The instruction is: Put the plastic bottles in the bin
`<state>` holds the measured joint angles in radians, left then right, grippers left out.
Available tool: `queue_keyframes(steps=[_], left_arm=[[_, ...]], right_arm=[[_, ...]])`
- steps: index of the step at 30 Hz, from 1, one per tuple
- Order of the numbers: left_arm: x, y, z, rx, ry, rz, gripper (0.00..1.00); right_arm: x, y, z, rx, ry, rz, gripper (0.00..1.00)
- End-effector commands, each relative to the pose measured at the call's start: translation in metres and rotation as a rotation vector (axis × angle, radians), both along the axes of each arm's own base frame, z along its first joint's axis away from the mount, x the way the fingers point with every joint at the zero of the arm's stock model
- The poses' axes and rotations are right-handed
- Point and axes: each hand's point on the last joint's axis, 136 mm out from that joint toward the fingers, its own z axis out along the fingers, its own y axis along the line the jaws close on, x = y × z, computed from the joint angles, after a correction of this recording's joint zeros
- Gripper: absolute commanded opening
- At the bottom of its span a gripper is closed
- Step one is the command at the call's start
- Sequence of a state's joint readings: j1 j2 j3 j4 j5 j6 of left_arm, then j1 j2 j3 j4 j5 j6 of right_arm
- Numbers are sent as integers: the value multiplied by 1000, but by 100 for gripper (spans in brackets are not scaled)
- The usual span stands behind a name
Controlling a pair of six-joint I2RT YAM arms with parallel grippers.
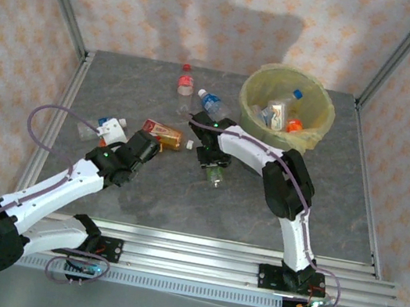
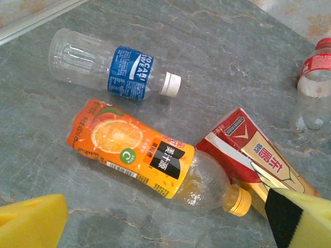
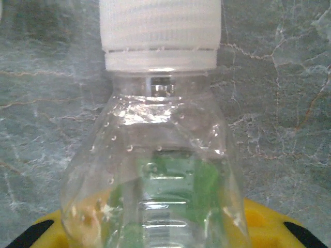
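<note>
Top view: right end effector clenched on the green-labelled bottle at worktop centre; bin at 1 o'clock; its rim could snag the bottle; open room between.

Left wrist view: left end effector released over the orange juice bottle; red-and-gold pack just beside its cap may get dragged.

Right wrist view: yellow pads grip the slick body; slippage likely.
</note>
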<state>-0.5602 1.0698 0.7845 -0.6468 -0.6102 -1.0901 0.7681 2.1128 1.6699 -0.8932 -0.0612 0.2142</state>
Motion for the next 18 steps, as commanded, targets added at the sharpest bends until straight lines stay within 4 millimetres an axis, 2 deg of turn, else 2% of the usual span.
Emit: queue_keyframes(steps=[1,5,11,13,18], left_arm=[[-1,9,9,39,-4,26,100],[-2,12,8,50,-3,34,100],[-2,11,7,44,-3,32,100],[-2,10,6,40,-4,31,100],[-1,10,8,43,-8,28,100]], right_arm=[[7,7,64,63,-127,-7,29],[12,12,116,156,-224,-10,24],[20,17,212,308,-406,17,20],[22,12,246,339,-483,19,20],[26,-8,310,371,-651,5,20]])
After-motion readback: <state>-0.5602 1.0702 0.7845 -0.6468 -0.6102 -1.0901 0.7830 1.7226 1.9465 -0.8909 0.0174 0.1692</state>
